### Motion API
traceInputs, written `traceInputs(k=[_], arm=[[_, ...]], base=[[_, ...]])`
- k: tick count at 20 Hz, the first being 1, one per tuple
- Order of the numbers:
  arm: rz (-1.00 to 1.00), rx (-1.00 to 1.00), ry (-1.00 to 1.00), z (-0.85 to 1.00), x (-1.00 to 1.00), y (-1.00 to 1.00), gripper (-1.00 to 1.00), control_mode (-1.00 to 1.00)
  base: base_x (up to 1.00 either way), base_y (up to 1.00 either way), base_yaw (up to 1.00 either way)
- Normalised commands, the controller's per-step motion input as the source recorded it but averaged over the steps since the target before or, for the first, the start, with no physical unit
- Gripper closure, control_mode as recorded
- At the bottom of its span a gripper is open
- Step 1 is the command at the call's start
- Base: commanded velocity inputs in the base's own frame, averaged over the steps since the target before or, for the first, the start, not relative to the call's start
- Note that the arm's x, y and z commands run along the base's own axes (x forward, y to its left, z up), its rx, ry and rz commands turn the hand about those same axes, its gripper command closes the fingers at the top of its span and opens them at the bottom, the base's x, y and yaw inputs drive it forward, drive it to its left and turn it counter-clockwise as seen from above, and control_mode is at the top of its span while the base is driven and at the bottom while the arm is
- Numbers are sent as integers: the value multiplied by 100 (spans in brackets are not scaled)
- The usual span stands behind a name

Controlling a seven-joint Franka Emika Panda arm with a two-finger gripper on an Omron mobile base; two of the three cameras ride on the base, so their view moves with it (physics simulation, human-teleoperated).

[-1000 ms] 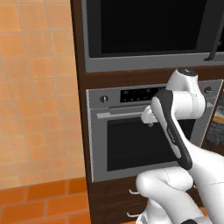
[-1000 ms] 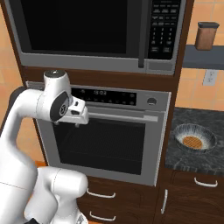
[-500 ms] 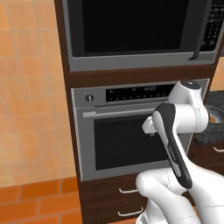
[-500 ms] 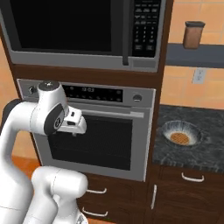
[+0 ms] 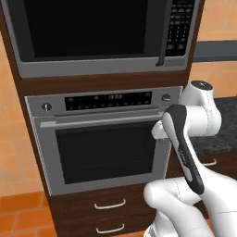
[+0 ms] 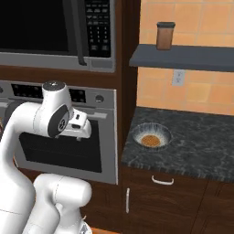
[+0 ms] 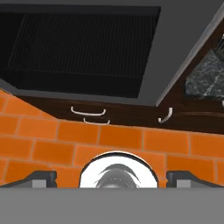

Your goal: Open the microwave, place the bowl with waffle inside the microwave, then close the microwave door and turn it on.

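Observation:
The microwave sits high in the wooden cabinet column, its black glass microwave door shut and its keypad strip on the right. It also appears in the right base view as the microwave. The speckled grey bowl rests on the dark stone counter to the right, with the golden waffle inside it. My gripper hangs in front of the steel oven, pointing down, well below the microwave and left of the bowl. In the hand view the gripper is open and holds nothing; its fingertips stand far apart.
The steel oven with a bar handle is under the microwave, with drawers below it. A brown jar stands on the shelf above the counter. Orange floor tiles lie under the hand.
Both base views have slid left across the scene, so the base has driven to the right; the bowl and counter now sit nearer the middle. The arm keeps its pose and the gripper stays open.

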Motion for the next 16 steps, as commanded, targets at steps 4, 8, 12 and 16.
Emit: traceInputs(k=[4, 8, 12, 16], arm=[[0, 0, 0, 0, 0, 0, -100, 100], [0, 0, 0, 0, 0, 0, -100, 100], [0, 0, 0, 0, 0, 0, -100, 100], [12, -1, -6, 0, -4, -6, -100, -100]], base=[[-17, -65, 19], [-21, -60, 27], [-24, -45, 35], [-15, -23, 32]])
